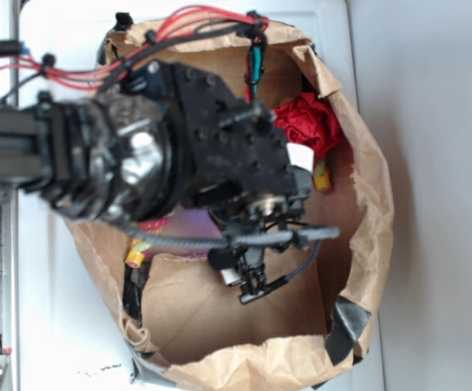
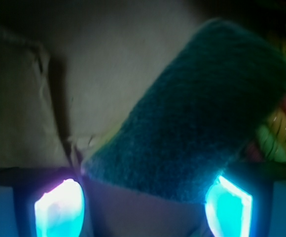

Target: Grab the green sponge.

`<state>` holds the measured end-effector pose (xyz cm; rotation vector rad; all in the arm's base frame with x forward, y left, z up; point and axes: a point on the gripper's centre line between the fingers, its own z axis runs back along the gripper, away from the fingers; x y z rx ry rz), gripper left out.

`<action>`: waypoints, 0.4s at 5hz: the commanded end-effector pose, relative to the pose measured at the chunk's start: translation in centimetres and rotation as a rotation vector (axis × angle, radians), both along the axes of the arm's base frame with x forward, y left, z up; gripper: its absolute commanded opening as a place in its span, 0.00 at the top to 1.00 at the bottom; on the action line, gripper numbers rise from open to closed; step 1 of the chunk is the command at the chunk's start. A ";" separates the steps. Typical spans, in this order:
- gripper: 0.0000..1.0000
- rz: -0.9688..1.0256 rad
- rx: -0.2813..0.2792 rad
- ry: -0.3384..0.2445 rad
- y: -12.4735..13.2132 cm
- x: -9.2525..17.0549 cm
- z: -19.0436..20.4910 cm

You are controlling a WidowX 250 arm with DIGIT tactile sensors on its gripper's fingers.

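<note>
The green sponge (image 2: 202, 118) fills the wrist view, lying slantwise on the brown paper floor, dark green scouring face up. My gripper (image 2: 144, 207) is open, and its two glowing fingertips (image 2: 59, 210) flank the sponge's near end, the right one close to its corner. In the exterior view my gripper (image 1: 248, 273) reaches down into the paper bag (image 1: 374, 204), and the arm hides the sponge there.
A red fabric flower (image 1: 309, 122) lies at the bag's far right. A red-yellow-green twisted rope (image 2: 278, 133) lies beside the sponge's far end. The bag's crumpled walls stand all round the arm, with grey tape (image 1: 346, 326) at its corner.
</note>
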<state>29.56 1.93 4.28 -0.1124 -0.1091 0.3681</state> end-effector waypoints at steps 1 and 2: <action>0.00 0.093 -0.006 -0.077 4.4 2.1 2.8; 0.00 0.135 -0.005 -0.068 5.1 2.2 2.5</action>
